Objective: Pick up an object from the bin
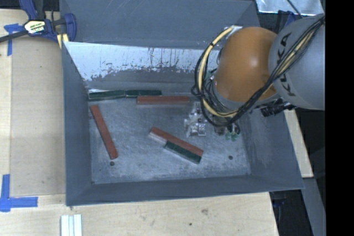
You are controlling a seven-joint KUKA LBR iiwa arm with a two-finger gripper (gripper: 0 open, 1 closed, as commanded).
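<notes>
Along the left side of the bin [166, 188] floor lies a slanted stick [103, 131], red-brown, alone and well apart from the rest. It is your safest pick, but it lies farthest from the arm.

Under the back edge, the back green stick [124, 94] and the back brown stick [164, 100] lie nearly in line, close to the back wall. Go for either and you risk scraping that wall, since there looks to be little room behind them.

Near the middle of the floor, the middle brown stick [172, 140] and the middle green stick [183, 151] lie side by side. They touch along part of their length and slant toward the front right corner. This pair is nearest the gripper [196, 125], which hangs just beside their right end, on the back side. You cannot tell how far the gripper is open, and nothing shows in its grasp.

If you close on that pair, the contact between them is the likely trouble: one may drag the other, or both may lift and one drop. They also lie flat and thin, so a shallow descent could slip off and a deep one could strike the floor.

Further right, the orange cover [243, 63] and its cables [206, 72] crowd the right wall, so watch for snagging.
</notes>
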